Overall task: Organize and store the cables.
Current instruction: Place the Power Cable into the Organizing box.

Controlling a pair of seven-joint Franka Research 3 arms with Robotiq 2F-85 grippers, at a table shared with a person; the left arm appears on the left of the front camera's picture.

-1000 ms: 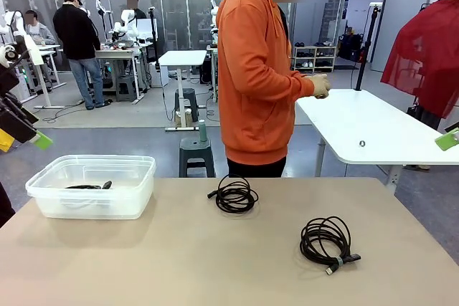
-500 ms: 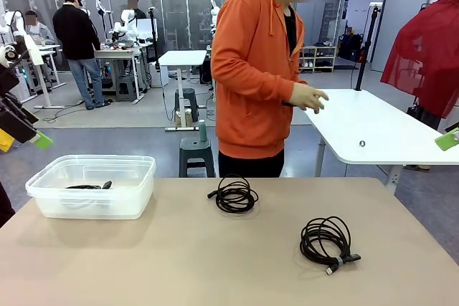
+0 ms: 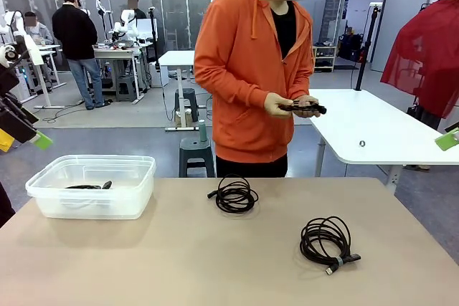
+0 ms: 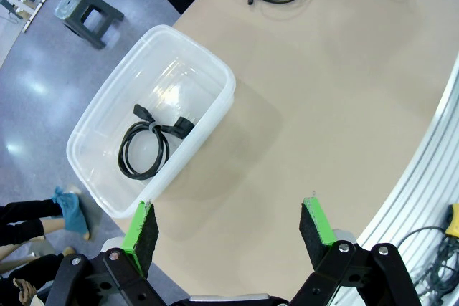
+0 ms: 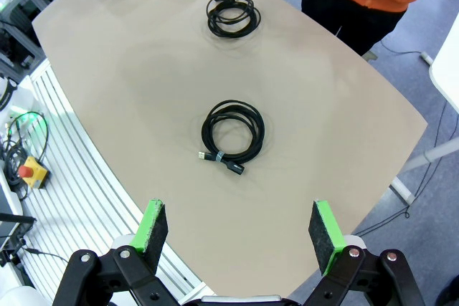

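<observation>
Left wrist view: the left gripper (image 4: 228, 209) hangs with jaws spread wide and empty above the table (image 4: 323, 105), near the clear bin (image 4: 228, 85), in which one coiled cable (image 4: 145, 147) lies. Right wrist view: the right gripper (image 5: 237, 209) is likewise spread and empty, high over a second coil (image 5: 233, 134) on the table, with a third coil (image 5: 231, 13) farther off. Front view: the person's hands (image 3: 278, 104) hold a fourth cable (image 3: 303, 107) beyond the table's far edge.

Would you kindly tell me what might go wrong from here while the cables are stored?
1. The person's hands hold another cable beyond the far coil; setting it down while the left tool reaches there could cause contact.
2. The near coil lies flat with plug ends sticking out; they might catch on the bin's rim.
</observation>
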